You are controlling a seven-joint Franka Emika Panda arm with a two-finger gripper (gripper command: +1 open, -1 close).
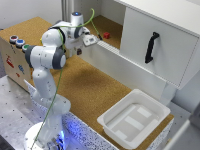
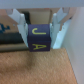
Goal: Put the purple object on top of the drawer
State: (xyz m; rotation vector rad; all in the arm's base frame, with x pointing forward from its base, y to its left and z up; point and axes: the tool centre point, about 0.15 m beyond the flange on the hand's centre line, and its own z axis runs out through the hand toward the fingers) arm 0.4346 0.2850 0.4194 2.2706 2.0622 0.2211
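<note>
Purple object (image 2: 38,38) between jaws, drawer (image 1: 155,47) near, red object (image 1: 106,35) beyond

Exterior view: hand (image 1: 91,40) too blurred to judge; purple object (image 2: 39,38) hidden; drawer (image 1: 159,47) cut by edge.

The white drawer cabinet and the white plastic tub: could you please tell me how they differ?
The drawer cabinet is tall, boxy and partly open, with a black handle; the plastic tub is shallow, open-topped and has no handle. The cabinet stands at the cork surface's back, the tub at its near corner. Both are white.
</note>
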